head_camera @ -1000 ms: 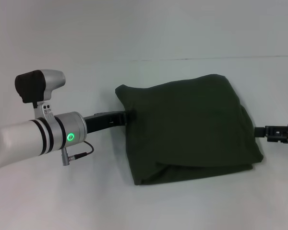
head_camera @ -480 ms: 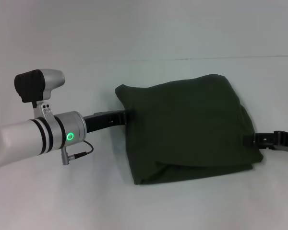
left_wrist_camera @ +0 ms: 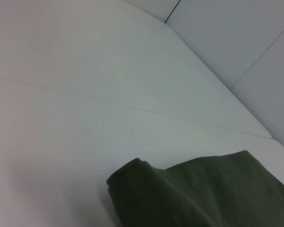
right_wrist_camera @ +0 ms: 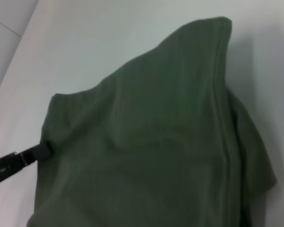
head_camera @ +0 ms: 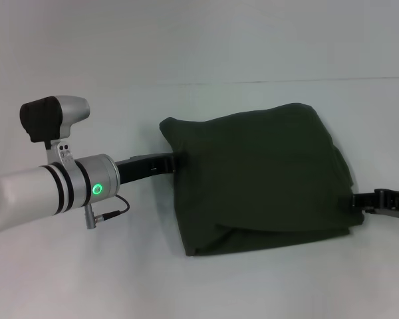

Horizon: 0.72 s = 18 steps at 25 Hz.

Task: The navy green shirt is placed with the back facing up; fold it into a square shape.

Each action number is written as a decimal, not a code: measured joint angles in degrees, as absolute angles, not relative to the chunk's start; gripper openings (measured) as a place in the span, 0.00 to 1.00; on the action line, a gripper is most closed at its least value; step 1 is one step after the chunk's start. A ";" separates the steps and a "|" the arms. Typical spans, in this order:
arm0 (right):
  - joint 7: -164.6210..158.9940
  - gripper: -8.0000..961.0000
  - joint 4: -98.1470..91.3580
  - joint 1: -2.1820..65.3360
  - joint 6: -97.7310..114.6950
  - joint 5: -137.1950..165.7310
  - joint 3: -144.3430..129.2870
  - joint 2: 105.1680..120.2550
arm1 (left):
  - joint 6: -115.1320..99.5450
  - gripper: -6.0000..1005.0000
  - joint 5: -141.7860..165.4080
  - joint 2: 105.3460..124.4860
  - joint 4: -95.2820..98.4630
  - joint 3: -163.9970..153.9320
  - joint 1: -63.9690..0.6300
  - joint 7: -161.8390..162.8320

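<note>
In the head view, the soft dark olive-green shirt [head_camera: 263, 179] lies folded, frame centre-right; the left gripper [head_camera: 175, 161] and right gripper [head_camera: 359, 199] reach its edges, jaw states impossible to tell. Smoothing corners evenly should square it. Both wrist views show shirt on the white table [left_wrist_camera: 85, 94]; no containers appear.

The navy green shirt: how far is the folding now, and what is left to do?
Mostly done: the navy green shirt lies on the white table as a compact, roughly square bundle with layered edges along its near side. In hand: the left gripper reaches into its left edge, the right gripper touches its right edge; their fingers are hidden. Left: withdrawing both arms and perhaps flattening the raised far corner.
</note>
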<state>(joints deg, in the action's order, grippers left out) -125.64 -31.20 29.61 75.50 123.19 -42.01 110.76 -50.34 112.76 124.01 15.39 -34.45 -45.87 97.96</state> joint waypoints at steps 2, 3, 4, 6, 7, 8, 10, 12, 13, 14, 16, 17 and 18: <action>-125.63 0.45 -31.31 29.28 75.67 123.37 -41.82 110.84 | -50.34 0.02 112.76 124.01 15.39 -34.45 -45.87 97.97; -125.63 0.40 -31.37 29.10 75.80 123.38 -41.72 110.85 | -50.35 0.03 112.76 124.01 15.39 -34.45 -45.87 97.97; -125.62 0.35 -31.38 29.00 75.88 123.38 -41.69 110.84 | -50.35 0.03 112.76 123.98 15.39 -34.45 -45.87 97.98; -125.60 0.25 -31.42 28.81 76.18 123.39 -41.66 110.82 | -50.36 0.03 112.76 123.96 15.38 -34.48 -45.89 97.98; -125.58 0.20 -31.44 28.74 76.33 123.40 -41.66 110.82 | -50.36 0.03 112.76 123.95 15.39 -34.50 -45.92 97.99; -125.55 0.18 -31.47 28.70 76.47 123.39 -41.66 110.82 | -50.36 0.03 112.76 123.95 15.38 -34.51 -45.95 97.99; -125.44 0.15 -31.47 28.60 76.73 123.39 -41.66 110.86 | -50.39 0.04 112.76 123.93 15.38 -34.65 -46.04 97.99; -125.18 0.11 -31.48 28.32 77.04 123.36 -41.62 110.87 | -50.62 0.04 112.76 123.92 15.50 -34.83 -46.10 98.00; -125.06 0.10 -31.50 28.15 77.27 123.30 -41.57 110.88 | -50.74 0.04 112.76 123.89 15.70 -34.95 -46.11 98.02; -124.95 0.08 -31.52 28.01 77.59 123.23 -41.53 110.88 | -50.89 0.04 112.76 123.88 16.01 -35.20 -46.11 98.21; -124.88 0.05 -31.57 27.74 77.99 123.20 -41.47 110.89 | -51.11 0.05 112.76 123.85 16.88 -36.27 -46.04 98.89; -124.88 0.03 -31.60 27.55 78.12 123.17 -41.45 110.90 | -51.11 0.05 112.76 123.85 16.88 -36.27 -46.04 98.89; -124.88 0.02 -31.62 27.39 78.21 123.15 -41.41 110.90 | -51.16 0.05 112.76 123.84 17.39 -37.15 -46.04 99.40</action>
